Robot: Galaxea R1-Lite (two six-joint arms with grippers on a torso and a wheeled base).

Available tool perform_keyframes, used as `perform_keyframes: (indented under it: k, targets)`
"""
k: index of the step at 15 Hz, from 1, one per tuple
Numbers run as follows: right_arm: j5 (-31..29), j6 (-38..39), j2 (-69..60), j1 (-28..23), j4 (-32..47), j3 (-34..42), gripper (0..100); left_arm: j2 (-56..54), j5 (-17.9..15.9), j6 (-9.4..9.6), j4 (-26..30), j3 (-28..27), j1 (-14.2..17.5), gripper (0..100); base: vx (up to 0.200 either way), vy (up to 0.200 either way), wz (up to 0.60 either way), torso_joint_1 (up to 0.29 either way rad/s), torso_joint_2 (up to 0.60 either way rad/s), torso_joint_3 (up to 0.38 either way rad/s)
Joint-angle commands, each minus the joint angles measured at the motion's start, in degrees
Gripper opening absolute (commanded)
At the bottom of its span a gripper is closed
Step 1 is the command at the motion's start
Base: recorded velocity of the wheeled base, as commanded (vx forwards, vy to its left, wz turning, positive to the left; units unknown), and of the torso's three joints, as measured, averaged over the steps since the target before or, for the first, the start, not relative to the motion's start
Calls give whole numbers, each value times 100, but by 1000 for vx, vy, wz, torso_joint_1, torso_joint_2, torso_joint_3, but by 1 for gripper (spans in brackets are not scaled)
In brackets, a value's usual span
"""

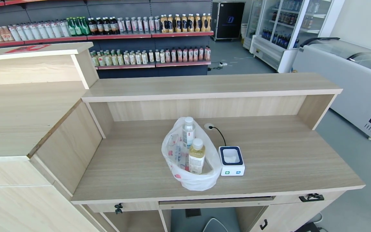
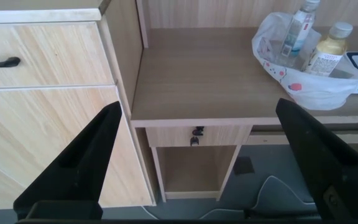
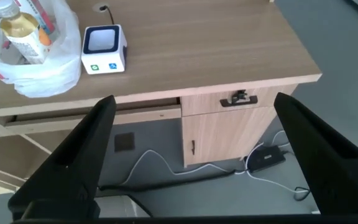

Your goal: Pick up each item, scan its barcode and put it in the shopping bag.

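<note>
In front of the worktop's near edge, the left pincer point(image 2: 197, 104) hangs released, fingers spread wide with nothing between them. The right pincer point(image 3: 194, 98) is likewise released and empty. On the worktop point(image 1: 285, 154) the white shopping bag point(image 1: 190, 182) stands open, holding a yellow drink bottle point(image 1: 196, 156) and a clear bottle point(image 1: 188, 132), both upright. The scanner point(image 1: 231, 160) sits just beside the bag, on its right.
</note>
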Motion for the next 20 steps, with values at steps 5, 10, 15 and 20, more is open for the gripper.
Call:
perform_keyframes:
  k: [5,10,15,20]
  targets:
    - [-295,317,-565,260,416,2,100,9,4,0,-1,0,1,100,0,0,0,0,0,0]
    - [-295,431,-1022,497,425,2,100,9,4,0,-1,0,1,100,0,0,0,0,0,0]
    - [-295,431,-1022,497,425,2,100,9,4,0,-1,0,1,100,0,0,0,0,0,0]
    - [-295,414,-1022,497,425,2,100,9,4,0,-1,0,1,100,0,0,0,0,0,0]
